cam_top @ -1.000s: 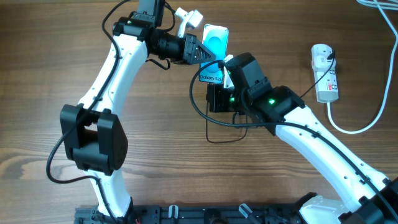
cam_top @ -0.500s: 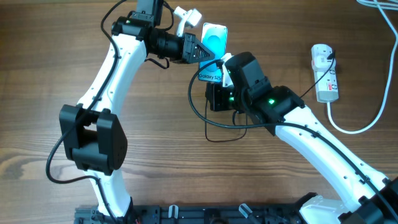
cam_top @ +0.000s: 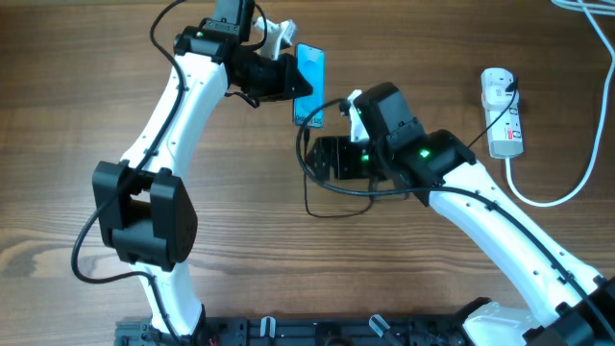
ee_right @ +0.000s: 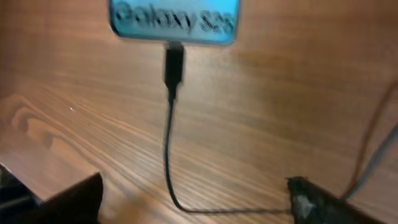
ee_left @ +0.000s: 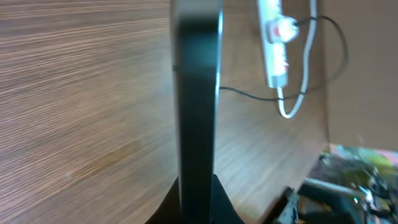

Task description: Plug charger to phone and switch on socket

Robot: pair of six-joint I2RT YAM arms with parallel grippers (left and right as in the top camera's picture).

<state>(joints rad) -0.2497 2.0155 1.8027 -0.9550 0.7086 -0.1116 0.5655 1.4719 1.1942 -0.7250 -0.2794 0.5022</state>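
My left gripper (cam_top: pixel 300 83) is shut on the phone (cam_top: pixel 309 69) and holds it up off the table, tilted a little. In the left wrist view the phone (ee_left: pixel 198 93) is a dark upright bar between my fingertips (ee_left: pixel 186 208). The charger's connector (ee_right: pixel 174 65) sits in the phone's lower edge (ee_right: pixel 174 17). Its thin black cable (cam_top: pixel 309 197) hangs down and loops over the table. My right gripper (cam_top: pixel 324 156) stands open just below the phone. The cable (ee_right: pixel 166 155) runs between its spread fingers (ee_right: pixel 59 199), untouched. The white socket (cam_top: pixel 503 113) lies at the far right.
The socket's white lead (cam_top: pixel 543 197) curves along the right edge of the table, and another white cable (cam_top: pixel 588 12) crosses the top right corner. A black rail (cam_top: pixel 288 332) runs along the front edge. Both arms crowd the upper middle of the wooden table (cam_top: pixel 58 115).
My right gripper has opened, let go of the connector and drawn back a little. The left gripper has swung the phone left and tilted it a little, with the cable still attached.
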